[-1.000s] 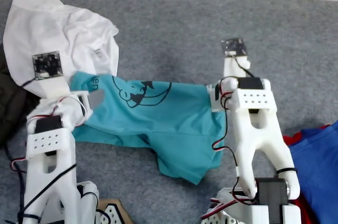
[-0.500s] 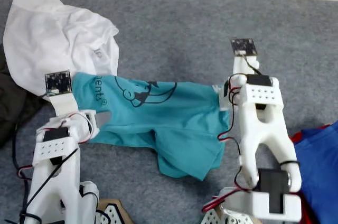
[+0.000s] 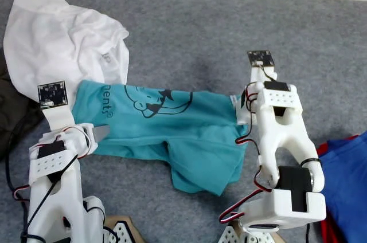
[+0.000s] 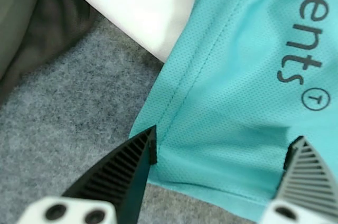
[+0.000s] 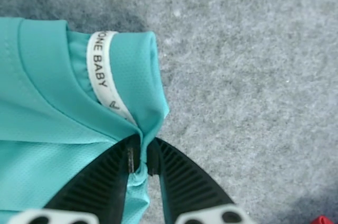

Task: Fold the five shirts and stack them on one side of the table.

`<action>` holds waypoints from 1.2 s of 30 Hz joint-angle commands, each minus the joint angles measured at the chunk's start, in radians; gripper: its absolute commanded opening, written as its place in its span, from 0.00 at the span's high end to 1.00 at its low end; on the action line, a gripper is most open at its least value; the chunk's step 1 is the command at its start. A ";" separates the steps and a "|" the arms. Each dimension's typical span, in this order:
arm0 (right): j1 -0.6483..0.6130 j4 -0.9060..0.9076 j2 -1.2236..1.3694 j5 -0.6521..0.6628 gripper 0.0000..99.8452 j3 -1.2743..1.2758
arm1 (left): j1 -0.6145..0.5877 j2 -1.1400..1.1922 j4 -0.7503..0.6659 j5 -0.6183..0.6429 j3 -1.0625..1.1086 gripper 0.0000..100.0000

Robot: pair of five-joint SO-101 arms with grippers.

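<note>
Right pincer [image 5: 142,147]: jaws together, clamped on a thin fold of the teal shirt [image 3: 172,122] at its collar, just beside the neck label [image 5: 103,73]. Left pincer [image 4: 224,142]: jaws apart, straddling the opposite hem, apparently gripping nothing. The shirt lies rumpled in the middle of the desk [image 3: 229,36], one edge touching the white shirt [image 3: 63,36].

Risks: the collar bite is small, so a pull could slip it free. The left jaws, on closing, might catch one layer only or drag the white shirt along.
</note>
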 commanded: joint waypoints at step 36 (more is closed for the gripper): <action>-0.008 -0.010 0.001 0.000 0.99 -0.099 | 0.170 -0.025 0.227 0.080 0.030 0.99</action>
